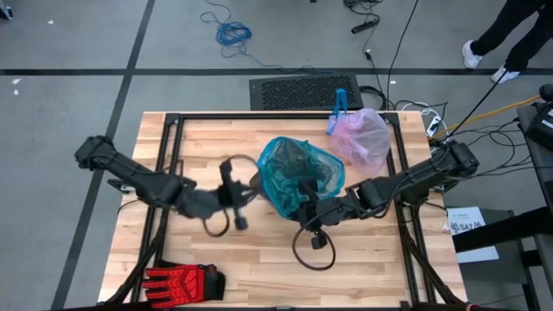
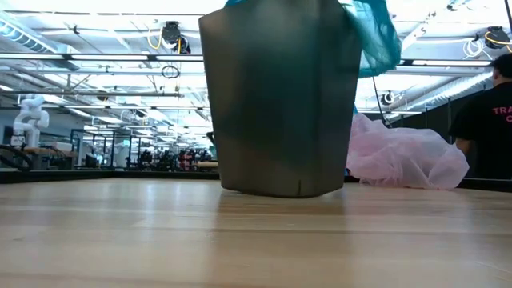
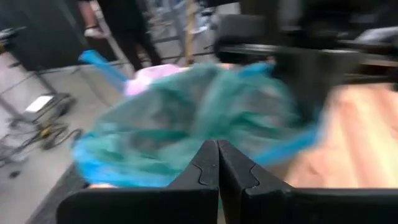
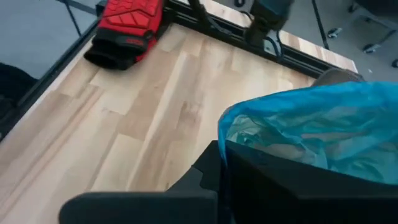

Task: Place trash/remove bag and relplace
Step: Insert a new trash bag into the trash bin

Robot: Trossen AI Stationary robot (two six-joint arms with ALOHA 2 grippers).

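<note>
A dark bin (image 2: 280, 104) stands mid-table with the teal-green bag (image 1: 298, 171) spread over its mouth; a flap of the bag (image 2: 376, 32) hangs over the rim. The lilac-pink bag (image 1: 363, 136) with its blue tie (image 1: 337, 111) lies on the table beyond the bin, toward the far right corner. My left gripper (image 1: 246, 185) is shut and sits at the bin's left rim, facing the teal bag (image 3: 199, 118). My right gripper (image 1: 307, 206) is at the bin's near rim, on the bag's edge. No paper wads show. My left gripper points its shut fingertips (image 3: 217, 146) at the teal bag from the table's left; I cannot tell whether they touch it. My right gripper has the teal bag's rim edge (image 4: 233, 134) at the bin's near side. Both fingers show, one on each side of the bag's edge. The edge lies draped over the bin's rim.
A red-and-black glove (image 1: 181, 281) lies at the near left corner of the table. Black cables (image 1: 315, 246) hang in loops from my wrists in front of the bin. A person (image 2: 488, 120) stands beyond the far right edge.
</note>
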